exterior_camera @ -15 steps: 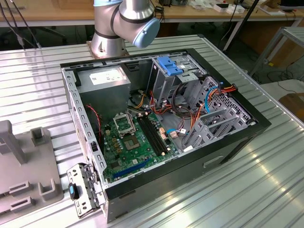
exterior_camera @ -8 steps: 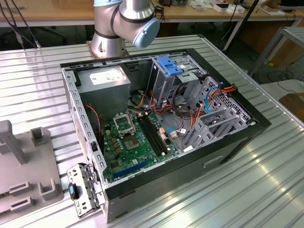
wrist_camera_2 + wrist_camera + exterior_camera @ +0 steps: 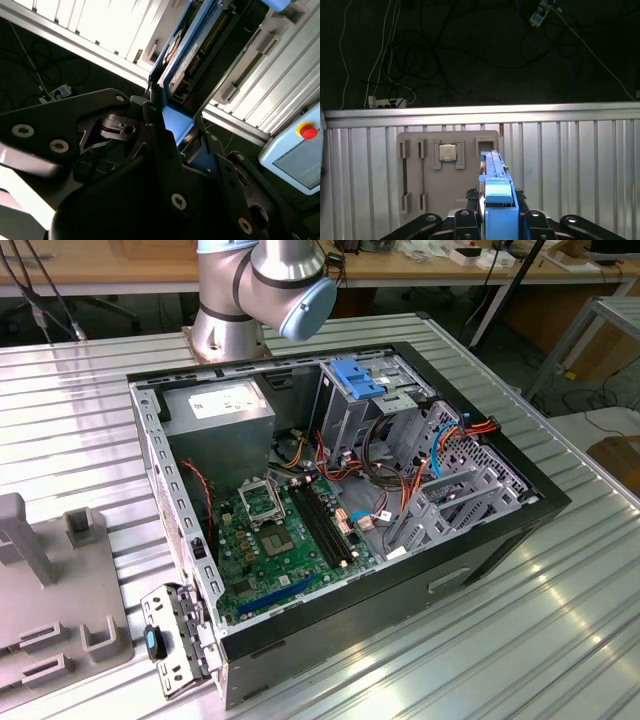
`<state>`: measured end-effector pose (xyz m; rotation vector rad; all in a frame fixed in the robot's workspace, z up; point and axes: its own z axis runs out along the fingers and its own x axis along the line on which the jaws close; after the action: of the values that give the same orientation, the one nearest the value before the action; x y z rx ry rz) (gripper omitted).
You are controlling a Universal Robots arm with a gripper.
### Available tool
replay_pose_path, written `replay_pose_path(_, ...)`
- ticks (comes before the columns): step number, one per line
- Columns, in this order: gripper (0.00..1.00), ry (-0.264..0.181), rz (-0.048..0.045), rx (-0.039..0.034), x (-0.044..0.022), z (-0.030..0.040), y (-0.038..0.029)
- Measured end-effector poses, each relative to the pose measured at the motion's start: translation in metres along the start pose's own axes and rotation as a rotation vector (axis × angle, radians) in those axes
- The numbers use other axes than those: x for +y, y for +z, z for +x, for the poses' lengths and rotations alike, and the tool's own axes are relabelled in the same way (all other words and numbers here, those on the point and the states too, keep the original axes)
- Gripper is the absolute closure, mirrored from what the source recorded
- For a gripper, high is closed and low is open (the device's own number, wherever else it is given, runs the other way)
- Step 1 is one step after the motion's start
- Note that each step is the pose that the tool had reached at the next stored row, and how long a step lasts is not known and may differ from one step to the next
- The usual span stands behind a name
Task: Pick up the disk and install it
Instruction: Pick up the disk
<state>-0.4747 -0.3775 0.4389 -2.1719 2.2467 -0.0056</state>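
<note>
Blue-railed disk (image 3: 192, 55) in jaws; second wrist view shows its connector.

Bright, even overhead light is seen in the exterior view. Pale glare streaks are thrown across the ribbed table (image 3: 530, 630), and the inside of the computer case (image 3: 420, 580) is left softly shadowed. In the second wrist view the table is blown out to white, the gripper (image 3: 172, 117) is sunk near-black, and the disk (image 3: 200, 45) is rendered slightly soft. In the first wrist view the floor (image 3: 470, 50) is kept very dim, and a bright line is caught along the table's edge.
</note>
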Motion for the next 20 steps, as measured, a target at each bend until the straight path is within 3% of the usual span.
replay_pose_path(5, 0.63, 0.0, -0.0001, 0.0, -0.0002, -0.0001, -0.0113)
replay_pose_path(16, 0.63, 0.0, -0.0003, -0.0015, -0.0002, -0.0001, -0.0129)
replay_pose_path(20, 0.63, -0.002, -0.0001, -0.0019, -0.0003, -0.0002, -0.017)
